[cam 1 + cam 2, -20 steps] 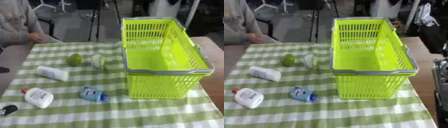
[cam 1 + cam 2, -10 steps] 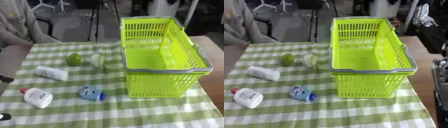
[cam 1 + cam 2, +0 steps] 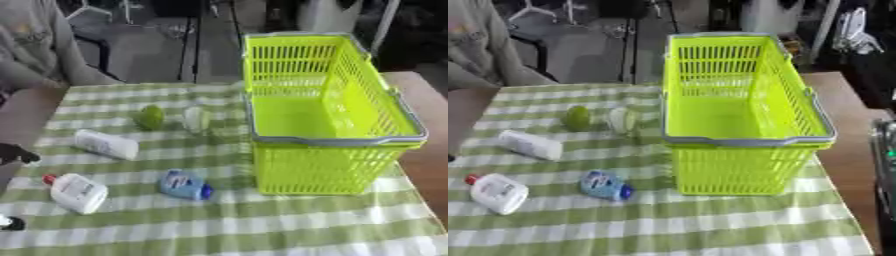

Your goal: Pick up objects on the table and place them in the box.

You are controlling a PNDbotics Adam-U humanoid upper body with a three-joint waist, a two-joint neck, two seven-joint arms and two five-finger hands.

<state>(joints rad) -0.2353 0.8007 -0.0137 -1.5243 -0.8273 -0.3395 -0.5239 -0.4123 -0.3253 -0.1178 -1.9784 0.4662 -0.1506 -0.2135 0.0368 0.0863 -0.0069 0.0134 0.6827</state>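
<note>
At the near left edge of the left eye view, dark parts of the left hand (image 3: 16,154) poke in beside the desk; too little shows to tell whether its fingers are apart or together. The right hand shows in neither view.

Nearest on the green-and-white checked cloth (image 3: 262,225) lies a white bottle with a red cap (image 3: 75,191), on its side near the left edge. Just to its right, apart from it, lies a small blue bottle (image 3: 185,185), also on its side, near the front left corner of the basket. Farther back on the left lies a white tube-shaped bottle (image 3: 106,144), resting flat and angled across the stripes. Beyond it sit a green round fruit (image 3: 149,117) and, just beside it on the right, a pale translucent cup-like thing (image 3: 196,119), which stands near the basket's left wall without clearly touching it.

The lime-green basket (image 3: 745,90) with a grey rim stands upright on the right half of the desk (image 3: 842,95), and nothing lies inside it. All five things are still on the cloth, outside the basket.
</note>
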